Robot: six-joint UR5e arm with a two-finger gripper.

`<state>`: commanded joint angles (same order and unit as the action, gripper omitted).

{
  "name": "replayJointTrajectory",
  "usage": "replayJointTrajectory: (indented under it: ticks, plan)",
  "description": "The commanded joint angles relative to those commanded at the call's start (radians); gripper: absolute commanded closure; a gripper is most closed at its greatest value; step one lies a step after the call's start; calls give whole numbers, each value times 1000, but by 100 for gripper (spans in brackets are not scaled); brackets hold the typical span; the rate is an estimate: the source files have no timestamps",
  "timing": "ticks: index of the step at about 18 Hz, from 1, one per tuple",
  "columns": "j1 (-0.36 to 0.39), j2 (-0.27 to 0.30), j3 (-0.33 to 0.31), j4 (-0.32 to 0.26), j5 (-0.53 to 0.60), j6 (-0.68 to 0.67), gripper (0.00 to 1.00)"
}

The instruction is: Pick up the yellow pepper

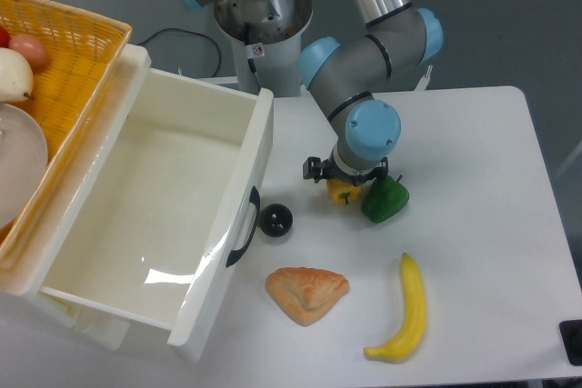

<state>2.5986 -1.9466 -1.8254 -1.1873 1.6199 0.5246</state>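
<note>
The yellow pepper lies on the white table, touching the green pepper on its right. Only its lower part and short stem show below my wrist. My gripper points straight down onto it, low over the table. Black gripper parts stick out wide on either side of the pepper, so the jaws stand open around it. The fingertips themselves are hidden under the blue wrist joint.
A black ball sits by the handle of the open white drawer to the left. A pastry and a banana lie nearer the front edge. An orange basket holding produce stands at far left.
</note>
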Motion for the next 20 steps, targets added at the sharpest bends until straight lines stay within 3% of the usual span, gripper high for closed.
replayJointTrajectory:
  ticks: [2, 10, 13, 20]
  plan:
    - [0, -2, 0, 0, 2, 0, 88]
    - [5, 21, 64, -12, 3, 38, 90]
    - [-2, 26, 89, -17, 2, 153, 90]
    - [9, 41, 227, -34, -24, 409, 90]
